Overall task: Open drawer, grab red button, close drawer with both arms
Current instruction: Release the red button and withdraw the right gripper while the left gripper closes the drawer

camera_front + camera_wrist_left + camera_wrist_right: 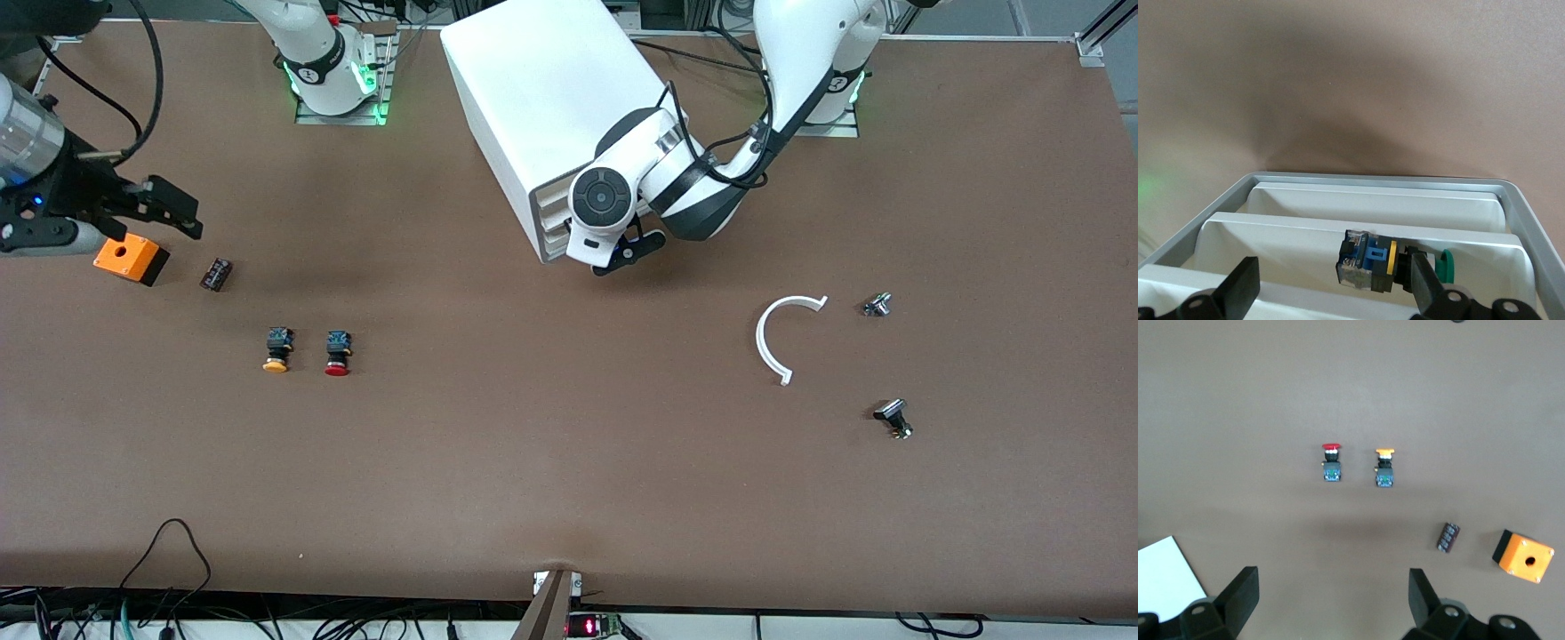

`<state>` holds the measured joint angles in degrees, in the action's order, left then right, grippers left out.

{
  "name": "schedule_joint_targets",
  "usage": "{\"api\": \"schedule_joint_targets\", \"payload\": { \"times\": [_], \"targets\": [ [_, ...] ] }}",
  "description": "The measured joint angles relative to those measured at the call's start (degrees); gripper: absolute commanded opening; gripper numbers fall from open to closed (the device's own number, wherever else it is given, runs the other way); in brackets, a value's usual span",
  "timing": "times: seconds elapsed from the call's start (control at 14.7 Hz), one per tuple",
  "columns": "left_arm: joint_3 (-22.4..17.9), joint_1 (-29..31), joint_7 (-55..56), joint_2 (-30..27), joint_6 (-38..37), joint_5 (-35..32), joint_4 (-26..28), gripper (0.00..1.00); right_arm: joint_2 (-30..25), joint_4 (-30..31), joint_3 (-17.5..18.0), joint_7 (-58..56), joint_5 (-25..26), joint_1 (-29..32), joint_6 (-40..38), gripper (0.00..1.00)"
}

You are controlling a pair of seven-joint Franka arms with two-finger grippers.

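The table (569,498) is a flat, matte brown board that fills the front view; cables run along its lower edge.

A big white box cabinet (551,107) with smooth sides sits at the upper middle of the front view. The drawer (553,222) (1271,223) is the middle of three shallow cream-white fronts on its end face. In the left wrist view, a small part with a black-and-blue body and a green cap (1368,268) lies in one of the drawer recesses; which one cannot be told.

The left gripper (627,253) (1331,280) is at the drawer fronts, its jaws spread wide and gripping nothing.

The button (337,353) (1331,461), with its round red cap, lies on the open table at mid-height of the front view, toward the right arm's end. Just beside it lies a like button with a yellow-orange cap (276,349) (1384,468). Higher in the view lie a small black block (215,274) (1447,538) and an orange box with a hole (131,259) (1525,556).

The right gripper (173,215) (1331,587) is moving high over the table near the orange box, jaws wide and empty.

Toward the left arm's end lie a thin white plastic arc (782,333) and two small metal parts (877,305) (893,419).
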<state>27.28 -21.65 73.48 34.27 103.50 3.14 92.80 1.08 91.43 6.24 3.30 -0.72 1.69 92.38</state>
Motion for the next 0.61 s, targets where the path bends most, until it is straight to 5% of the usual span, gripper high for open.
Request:
{"api": "schedule_joint_targets", "payload": {
  "times": [0.61],
  "targets": [
    [0.3,-0.2,0.0,0.0,0.1,0.0,0.0,1.00,-2.2,0.1,-1.0,5.3,0.1,-0.6,-2.6,0.99]
  ]
}}
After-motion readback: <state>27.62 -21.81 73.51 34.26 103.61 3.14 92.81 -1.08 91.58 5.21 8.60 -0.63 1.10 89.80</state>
